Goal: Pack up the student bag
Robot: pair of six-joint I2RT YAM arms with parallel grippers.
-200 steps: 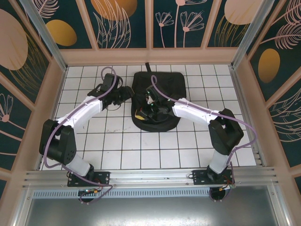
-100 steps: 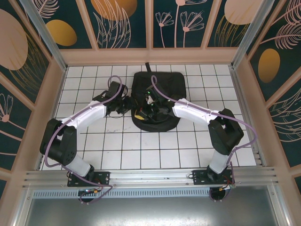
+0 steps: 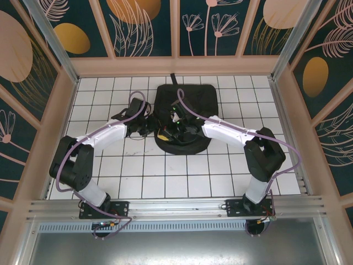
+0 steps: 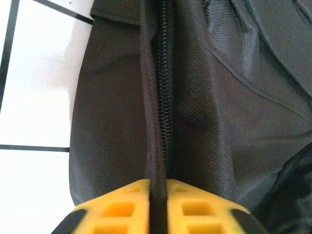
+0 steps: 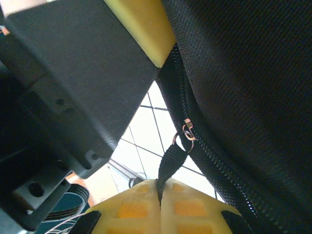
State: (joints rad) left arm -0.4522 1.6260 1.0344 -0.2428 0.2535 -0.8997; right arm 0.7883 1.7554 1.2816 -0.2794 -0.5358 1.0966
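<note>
The student bag [image 3: 187, 107] is a big black backpack lying flat on the white tiled table [image 3: 138, 165]. My left gripper [image 3: 157, 129] is at the bag's left edge. In the left wrist view its yellow fingers [image 4: 122, 207] are shut on a fold of black fabric beside the zipper teeth [image 4: 164, 73]. My right gripper [image 3: 174, 128] is over the bag's lower left part. It is shut [image 5: 159, 187] on the black webbing zipper pull [image 5: 170, 161], which hangs from a metal slider [image 5: 188, 131] on the bag's zipper. The bag's inside is hidden.
The left gripper's grey body [image 5: 73, 73] and one yellow finger [image 5: 141, 24] sit close above the right gripper. Wooden walls [image 3: 176, 65] ring the table. Bare tiles lie in front of the bag and to both sides.
The left arm has swung right and nearer, bringing its gripper onto the bag's left edge. The right gripper has barely moved.
</note>
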